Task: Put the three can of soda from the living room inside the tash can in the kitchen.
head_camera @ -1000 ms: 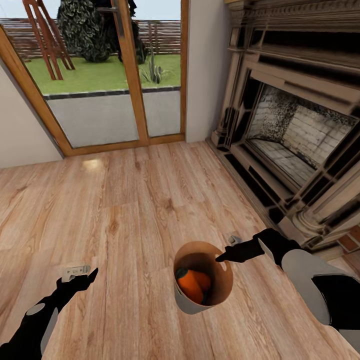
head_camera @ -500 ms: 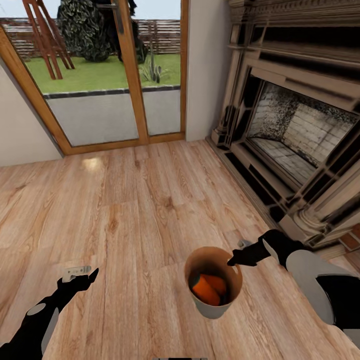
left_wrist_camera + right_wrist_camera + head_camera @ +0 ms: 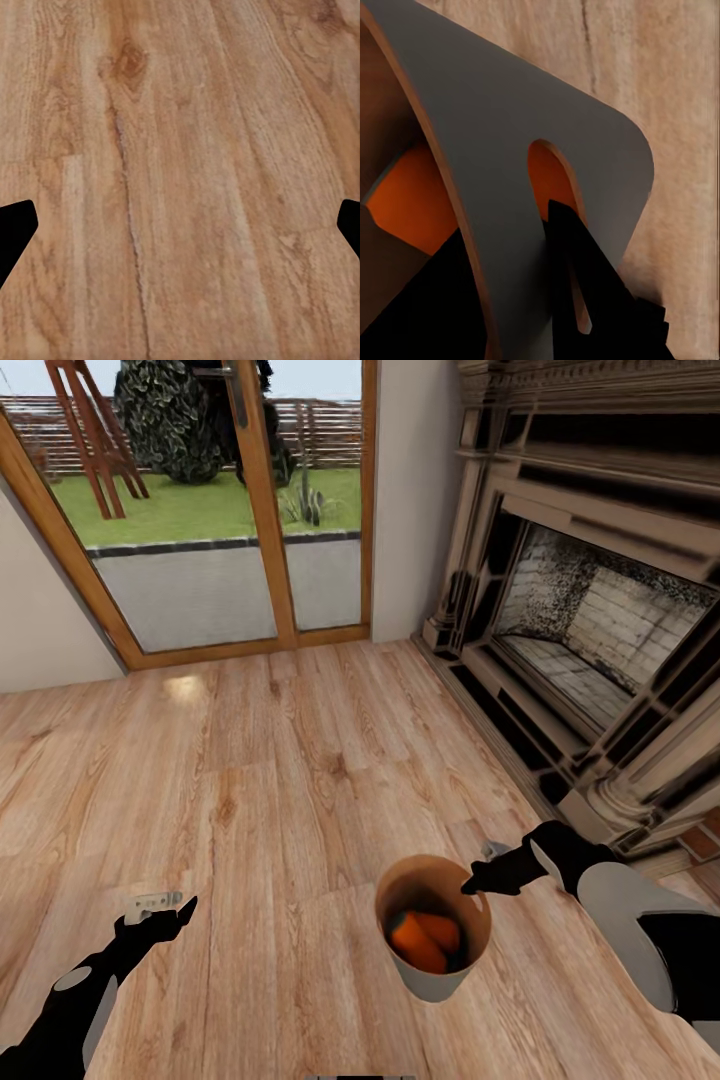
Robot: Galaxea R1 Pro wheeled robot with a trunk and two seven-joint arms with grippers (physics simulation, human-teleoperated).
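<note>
Right now the right gripper point(image 3: 478, 881) is clamped on the rim of the small round tapered bin point(image 3: 452, 982), brown inside and pale grey outside, which hangs just off its fingertips above the wood-plank floor point(image 3: 280, 780). Inside the bin lie two orange cylindrical soda cans point(image 3: 425, 941), pressed together low against the inner wall; a dark patch beside them could be something more, but I cannot tell.

From the right wrist the pinch is plainer: one black finger point(image 3: 592, 285) lies on the grey outer wall point(image 3: 510, 135) and the other sits inside, with the thin brown rim between them. A slot-shaped handle hole point(image 3: 551, 180) in the wall, just ahead of the outer finger, shows orange through it, and more orange can point(image 3: 416, 199) shows inside the bin.

The left gripper point(image 3: 160, 915) hangs well apart from the bin, over bare boards with its fingers spread and nothing between them; from its wrist the two black fingertips point(image 3: 15, 229) sit at opposite edges of the picture with only wood grain between.

Beyond the right arm, close by, stands the dark-framed fireplace with a pale brick back point(image 3: 600, 620), its base running along the floor edge. Ahead of both grippers the floor lies open up to the glazed wooden doors point(image 3: 250, 510).
</note>
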